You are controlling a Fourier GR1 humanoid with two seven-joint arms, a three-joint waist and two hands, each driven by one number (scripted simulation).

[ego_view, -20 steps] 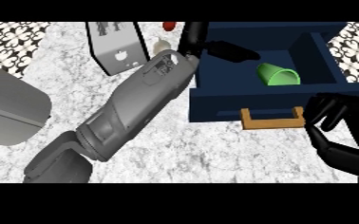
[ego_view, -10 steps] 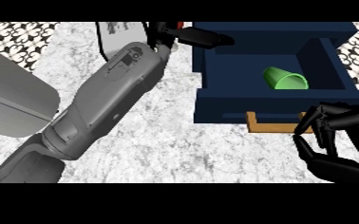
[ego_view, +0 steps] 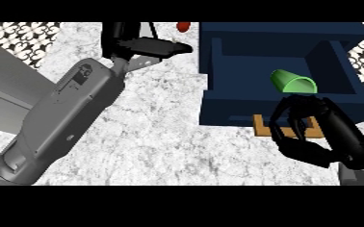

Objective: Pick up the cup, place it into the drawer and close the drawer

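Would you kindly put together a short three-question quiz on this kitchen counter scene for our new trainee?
1. True or false: the green cup lies on its side inside the blue drawer.
2. Which robot hand is at the drawer's wooden handle? A) left robot hand B) right robot hand
3. Fill in: the drawer is ____ (open/closed).

Key: 1 true; 2 B, its fingers curl at the handle; 3 open, so closing is the step left.
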